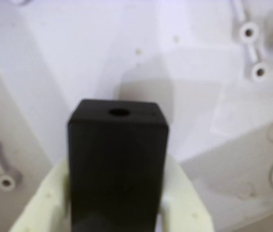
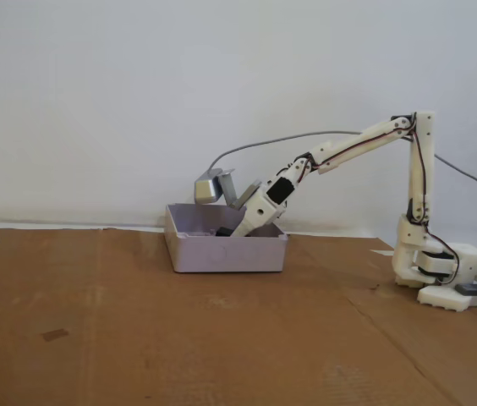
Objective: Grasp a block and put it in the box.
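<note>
Currently, going left to right in the fixed view: box (image 2: 226, 252) on the cardboard, gripper (image 2: 227, 230) dipped inside it. Wrist view shows my cream fingers (image 1: 47, 198) clamped on the black block (image 1: 118, 164), above the box floor. Block looks rigid, light, smooth; I'd keep gripping its flat sides.

The pale fingers (image 1: 44, 198) gripped the black block (image 1: 118, 164), its holed top end facing up and away from the gripper, moulded studs showing around.
</note>
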{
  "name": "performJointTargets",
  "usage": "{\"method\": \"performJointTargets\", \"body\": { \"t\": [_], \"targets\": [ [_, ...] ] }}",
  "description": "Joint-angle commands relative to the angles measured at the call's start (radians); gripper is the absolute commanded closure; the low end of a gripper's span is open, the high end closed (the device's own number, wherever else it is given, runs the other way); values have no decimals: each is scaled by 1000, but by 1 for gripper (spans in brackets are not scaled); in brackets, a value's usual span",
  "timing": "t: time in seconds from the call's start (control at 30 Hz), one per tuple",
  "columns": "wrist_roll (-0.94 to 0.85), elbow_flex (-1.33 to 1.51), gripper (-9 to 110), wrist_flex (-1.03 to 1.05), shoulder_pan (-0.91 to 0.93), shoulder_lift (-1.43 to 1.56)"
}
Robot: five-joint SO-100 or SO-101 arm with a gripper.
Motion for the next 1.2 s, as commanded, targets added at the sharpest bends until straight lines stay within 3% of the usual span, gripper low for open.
{"method": "performJointTargets", "body": {
  "t": [0.0, 0.13, 0.5, 0.67, 1.17],
  "targets": [
    [-8, -48, 92, -46, -3, 40],
    [-8, -48, 85, -48, -3, 40],
    [-8, -49, 83, -48, -3, 40],
    [-9, -54, 74, -48, -5, 40],
    [-12, -72, 74, -61, -17, 91]
  ]
}}
